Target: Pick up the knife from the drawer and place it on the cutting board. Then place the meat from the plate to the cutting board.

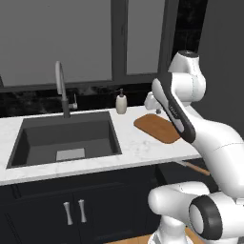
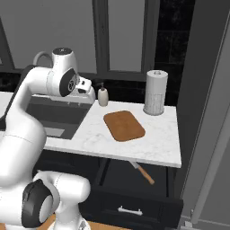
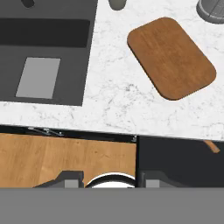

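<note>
Down in the open drawer [image 2: 134, 197], at about five o'clock from the cutting board [image 2: 124, 125], lies the knife [image 2: 143, 172]. It looks light, thin and stiff. Its blade is sharp and slippery, so I think the wooden handle is the best place to grab. My end effector [image 3: 113, 180] hangs high over the worktop [image 3: 118, 96], well apart from the knife. It holds nothing and touches nothing. Its tips stand a little apart.
</note>
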Controlling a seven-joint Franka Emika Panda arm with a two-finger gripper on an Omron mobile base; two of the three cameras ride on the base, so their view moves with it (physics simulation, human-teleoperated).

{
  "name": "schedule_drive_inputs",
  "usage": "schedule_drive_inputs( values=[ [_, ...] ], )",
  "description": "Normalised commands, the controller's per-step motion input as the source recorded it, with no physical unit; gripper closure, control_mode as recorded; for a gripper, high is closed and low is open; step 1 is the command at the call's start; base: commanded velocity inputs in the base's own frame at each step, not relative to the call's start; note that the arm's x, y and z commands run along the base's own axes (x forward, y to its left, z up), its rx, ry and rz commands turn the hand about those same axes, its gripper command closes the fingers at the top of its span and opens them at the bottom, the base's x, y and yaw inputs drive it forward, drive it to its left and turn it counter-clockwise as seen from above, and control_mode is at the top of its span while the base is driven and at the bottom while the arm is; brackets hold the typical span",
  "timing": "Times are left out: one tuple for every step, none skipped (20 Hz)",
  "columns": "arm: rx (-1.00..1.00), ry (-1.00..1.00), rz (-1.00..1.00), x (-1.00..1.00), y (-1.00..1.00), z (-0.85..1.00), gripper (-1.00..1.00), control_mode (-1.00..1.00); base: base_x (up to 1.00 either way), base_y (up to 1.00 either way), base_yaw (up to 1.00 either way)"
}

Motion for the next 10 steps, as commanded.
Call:
schedule_drive_inputs(
  values=[
    [-0.01, 0.0, 0.0, 0.0, 0.0, 0.0, -1.0, -1.0, 0.0, 0.0, 0.0],
    [0.0, -0.15, 0.0, -0.33, -0.04, 0.0, -1.0, -1.0, 0.0, 0.0, 0.0],
    [0.07, -0.07, -0.05, -0.24, -0.26, 0.0, -1.0, -1.0, 0.0, 0.0, 0.0],
    [0.0, -0.01, 0.0, -0.29, -0.06, 0.0, -1.0, -1.0, 0.0, 0.0, 0.0],
    [0.0, -0.01, 0.0, -0.29, 0.0, 0.0, -1.0, -1.0, 0.0, 0.0, 0.0],
    [0.0, 0.0, 0.0, -0.19, 0.0, 0.0, -1.0, -1.0, 0.0, 0.0, 0.0],
    [0.0, 0.0, 0.0, -0.11, -0.01, -0.04, -1.0, -1.0, 0.0, 0.0, 0.0],
    [0.01, 0.0, -0.02, -0.08, 0.0, -0.02, -1.0, -1.0, 0.0, 0.0, 0.0],
    [0.0, 0.03, -0.03, -0.01, 0.35, -0.24, -1.0, -1.0, 0.0, 0.0, 0.0],
    [0.0, 0.0, 0.0, 0.0, 0.0, 0.0, -1.0, 1.0, 0.0, 0.73, -0.09]
  ],
)
